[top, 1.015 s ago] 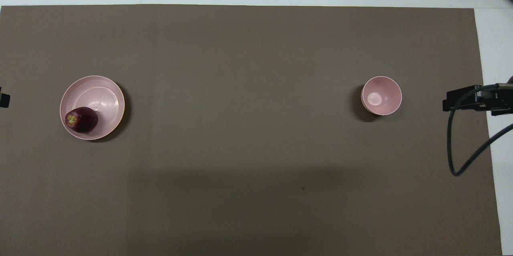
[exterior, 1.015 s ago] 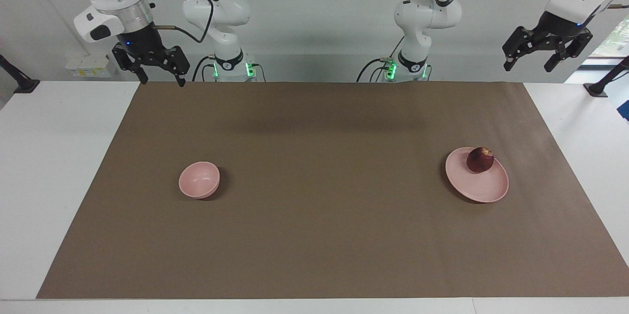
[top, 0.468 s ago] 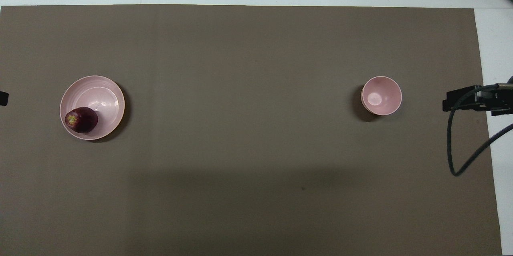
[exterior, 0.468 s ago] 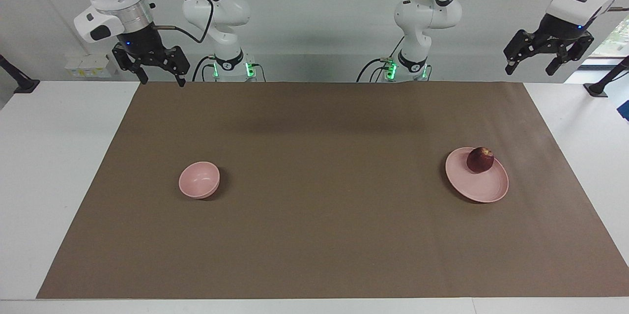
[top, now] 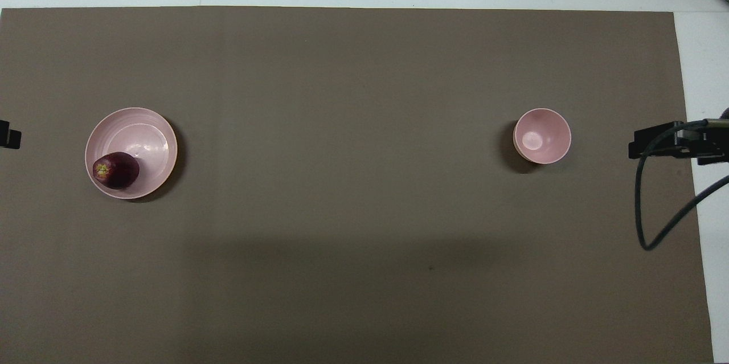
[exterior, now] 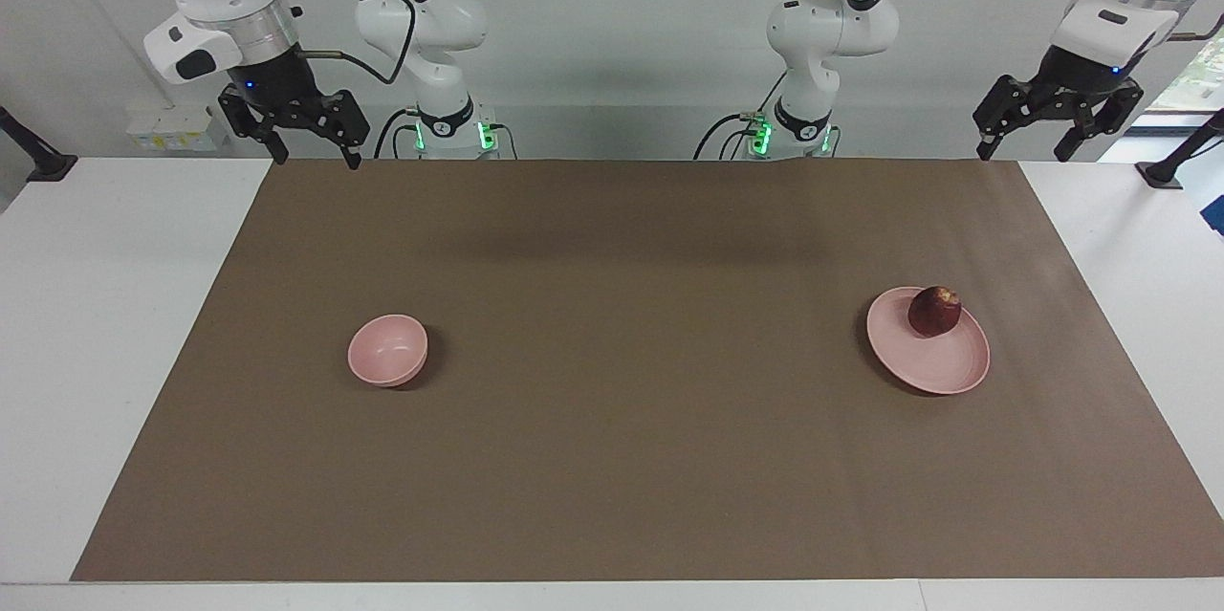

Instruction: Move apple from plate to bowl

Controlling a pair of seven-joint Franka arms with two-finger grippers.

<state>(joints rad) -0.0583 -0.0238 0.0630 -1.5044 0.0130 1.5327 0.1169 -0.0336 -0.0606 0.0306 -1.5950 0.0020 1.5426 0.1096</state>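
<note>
On plate [exterior: 942, 364]: small dark red apple [exterior: 934, 311], pale top

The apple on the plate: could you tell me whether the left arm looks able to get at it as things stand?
Probably yes. The apple sits uncovered on the plate at the left arm's end, nothing beside or over it, and the left gripper hangs open, raised above the table's edge.

plate [top: 154, 125]: smooth, glossy | mat [exterior: 612, 458]: matt brown paper

Two glossy white arms [exterior: 421, 9] with black joint rings, black end effectors, looping black cables, green base lights.
</note>
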